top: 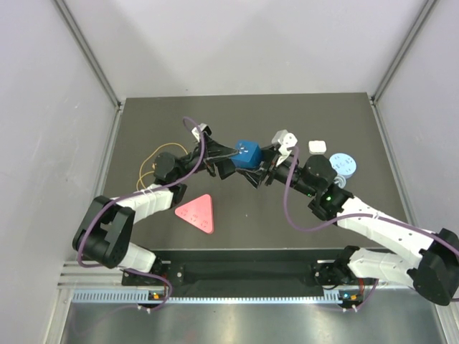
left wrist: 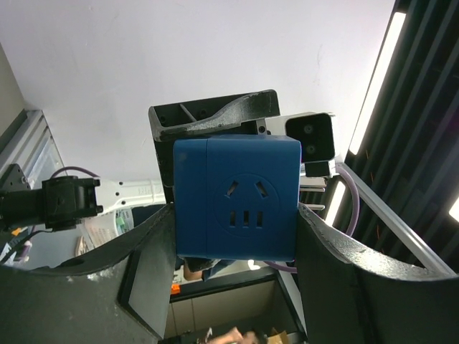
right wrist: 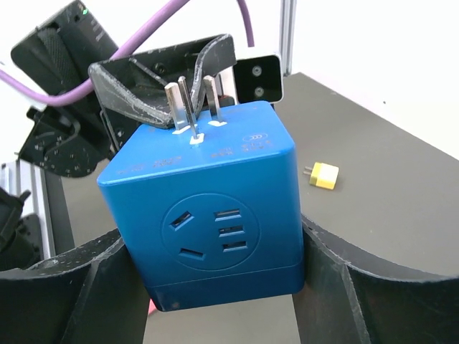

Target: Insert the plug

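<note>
Two sets of jaws clamped the cube [top: 247, 154] at the top view's centre, above the table [top: 143, 122]; I judged left gripper [left wrist: 237, 244] and right gripper [right wrist: 215, 276] shared it for a handover, prongs [right wrist: 188, 107] exposed.

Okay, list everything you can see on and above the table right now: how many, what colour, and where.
adapter cube: one, blue, lifted mid-table, prongs on one face
triangular piece: one, pink, near side by the left arm
white plug: one, white, right of the cube
round object: one, light blue, right side
yellow plug: one, yellow, on the table
thin loop: one, yellow, left side
table: one, dark
left gripper: one, black, clamping the cube
right gripper: one, black, clamping the cube
</note>
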